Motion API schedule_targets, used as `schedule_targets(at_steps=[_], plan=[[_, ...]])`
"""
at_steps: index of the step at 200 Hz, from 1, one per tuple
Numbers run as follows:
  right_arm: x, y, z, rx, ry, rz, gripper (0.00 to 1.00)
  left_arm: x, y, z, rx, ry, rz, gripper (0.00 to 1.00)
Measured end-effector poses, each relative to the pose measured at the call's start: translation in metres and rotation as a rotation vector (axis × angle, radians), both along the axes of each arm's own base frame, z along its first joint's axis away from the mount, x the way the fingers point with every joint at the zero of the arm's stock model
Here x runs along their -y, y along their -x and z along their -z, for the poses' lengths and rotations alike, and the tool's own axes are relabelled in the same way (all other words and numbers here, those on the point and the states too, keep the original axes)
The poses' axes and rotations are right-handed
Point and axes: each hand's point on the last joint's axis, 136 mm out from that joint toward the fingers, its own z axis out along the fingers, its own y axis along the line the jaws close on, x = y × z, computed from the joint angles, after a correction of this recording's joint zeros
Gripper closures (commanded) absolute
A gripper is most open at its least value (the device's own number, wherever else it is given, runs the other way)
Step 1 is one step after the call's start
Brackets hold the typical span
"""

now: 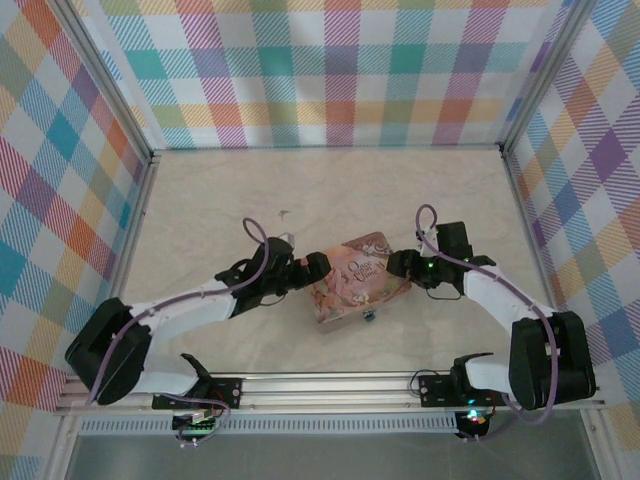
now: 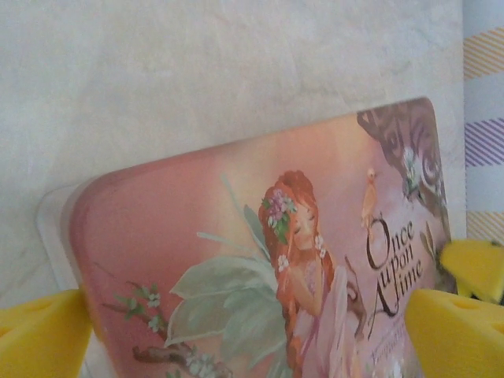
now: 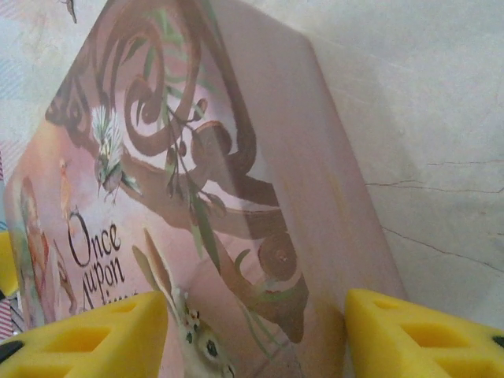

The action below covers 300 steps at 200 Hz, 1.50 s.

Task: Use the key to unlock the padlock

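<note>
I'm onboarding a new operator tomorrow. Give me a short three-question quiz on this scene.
1. True or false: the tin lies between the left pincer and the right pincer.
2. Its lettering begins: A) Once upon, B) Sweet dreams, C) Happy days?
3. Fill in: the pincer fingers are ____ in colour.
Key: 1 true; 2 A; 3 yellow.
</note>
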Motion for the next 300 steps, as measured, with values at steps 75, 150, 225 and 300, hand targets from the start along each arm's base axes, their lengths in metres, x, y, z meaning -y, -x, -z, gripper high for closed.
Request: schedule_targets(at_steps=[75, 150, 225, 300], plan=[[0.002, -0.01, 0.003, -0.02, 0.003, 0.058, 0.4, 0.015, -0.074, -0.011, 0.043, -0.013, -0.026, 0.0], [-0.004, -0.055, 0.003, 0.006, 0.004, 0.089, 0.39, 0.003, -0.106, -0.008, 0.036, -0.008, -0.075, 0.0], [-0.015, -0.065, 0.002, 0.019, -0.019, 0.082, 0.39, -0.009, -0.113, -0.008, 0.038, -0.014, -0.086, 0.0], [-0.024, -0.06, 0.002, 0.019, -0.003, 0.064, 0.29, -0.015, -0.121, -0.009, 0.042, -0.019, -0.094, 0.0]])
